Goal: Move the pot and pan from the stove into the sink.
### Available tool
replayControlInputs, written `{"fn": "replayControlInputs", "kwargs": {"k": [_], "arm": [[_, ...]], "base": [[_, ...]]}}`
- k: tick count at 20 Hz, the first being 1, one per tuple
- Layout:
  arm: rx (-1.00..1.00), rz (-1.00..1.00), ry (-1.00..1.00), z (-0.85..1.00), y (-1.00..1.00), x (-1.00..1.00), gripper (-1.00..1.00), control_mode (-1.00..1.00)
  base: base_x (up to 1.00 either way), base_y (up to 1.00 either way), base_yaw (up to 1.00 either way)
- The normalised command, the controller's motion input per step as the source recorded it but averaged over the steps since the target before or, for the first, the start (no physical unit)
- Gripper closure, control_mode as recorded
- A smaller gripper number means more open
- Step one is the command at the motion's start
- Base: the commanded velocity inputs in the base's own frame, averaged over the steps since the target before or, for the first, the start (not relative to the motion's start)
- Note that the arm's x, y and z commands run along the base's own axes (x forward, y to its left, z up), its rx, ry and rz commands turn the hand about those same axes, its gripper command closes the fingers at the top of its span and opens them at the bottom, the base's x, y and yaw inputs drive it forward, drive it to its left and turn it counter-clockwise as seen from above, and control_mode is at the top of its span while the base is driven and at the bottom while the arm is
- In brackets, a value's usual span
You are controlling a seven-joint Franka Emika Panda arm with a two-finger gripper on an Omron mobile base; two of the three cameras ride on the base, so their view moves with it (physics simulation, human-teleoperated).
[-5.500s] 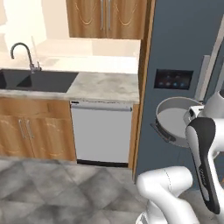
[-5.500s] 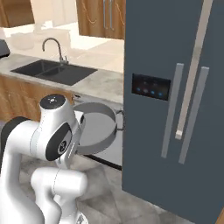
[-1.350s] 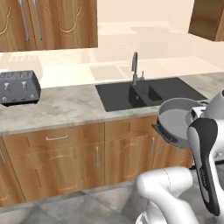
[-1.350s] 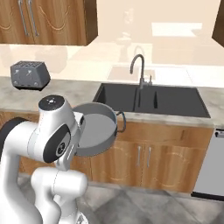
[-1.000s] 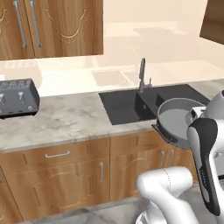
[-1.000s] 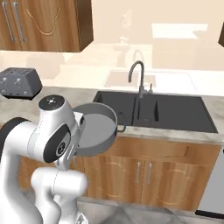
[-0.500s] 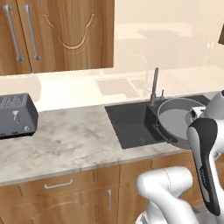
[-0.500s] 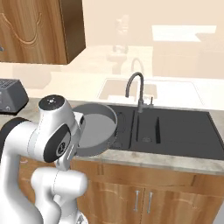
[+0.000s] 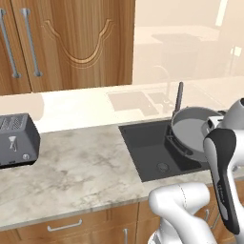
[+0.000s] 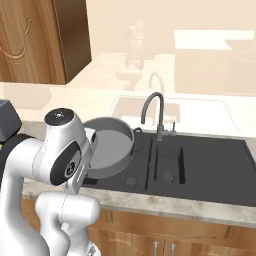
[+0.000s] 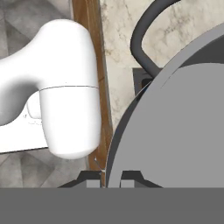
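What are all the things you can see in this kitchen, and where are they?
pot: one, grey, tilted on edge, held up over the sink's left basin
sink: one, black, two basins, set in the counter
faucet: one, curved metal, behind the sink
toaster: one, dark grey, on the counter left of the sink
counter: one, pale marble, around the sink
cabinets: brown wood, on the wall above the counter
drawers: brown wood with metal handles, under the counter
arm: one, white with dark joints, in front of the counter
fingers: two, dark, shut on the pot's rim
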Motion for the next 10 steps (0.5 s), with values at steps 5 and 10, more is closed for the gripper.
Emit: {"fn": "replayControlInputs", "kwargs": {"k": [5,10], "arm": [[0.0,0.0,0.0,0.0,0.0,0.0,1.0,-1.0],[0.0,0.0,0.0,0.0,0.0,0.0,1.0,-1.0]], "base": [[0.0,0.0,0.0],[0.0,0.0,0.0]]}}
